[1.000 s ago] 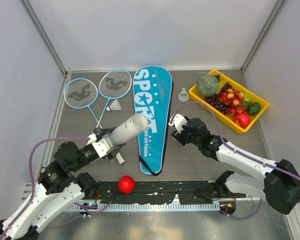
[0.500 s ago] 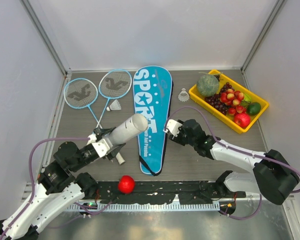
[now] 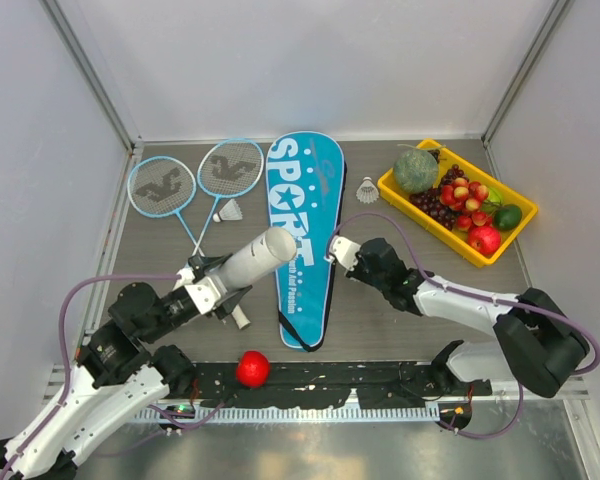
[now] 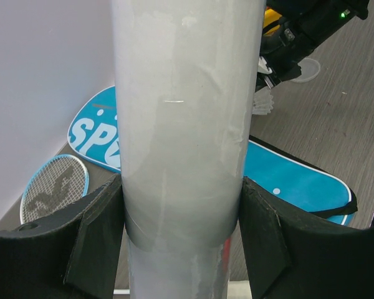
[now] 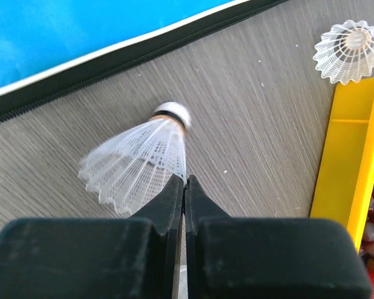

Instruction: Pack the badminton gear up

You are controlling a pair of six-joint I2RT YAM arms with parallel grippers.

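My left gripper (image 3: 215, 287) (image 4: 181, 208) is shut on the white cardboard tube (image 3: 261, 255) (image 4: 187, 112), which tilts up over the table left of the blue SPORT cover (image 3: 305, 215) (image 4: 293, 180) (image 5: 75, 37). My right gripper (image 3: 337, 250) (image 5: 186, 179) is shut, pinching the skirt edge of a white shuttlecock (image 5: 137, 161) (image 4: 262, 101) by the cover's right edge. Two blue-framed rackets (image 3: 165, 188) (image 3: 230, 165) lie at the back left with a shuttlecock (image 3: 229, 211) beside them. Another shuttlecock (image 3: 367, 189) (image 5: 350, 51) sits near the tray.
A yellow tray (image 3: 386, 184) (image 5: 349, 162) of fruit stands at the back right. A red ball (image 3: 252, 368) rests near the front edge between the arm bases. Grey walls close in the left, back and right sides.
My right gripper has closed on the shuttlecock and shifted left toward the cover's edge. The left arm and the tube have not moved.
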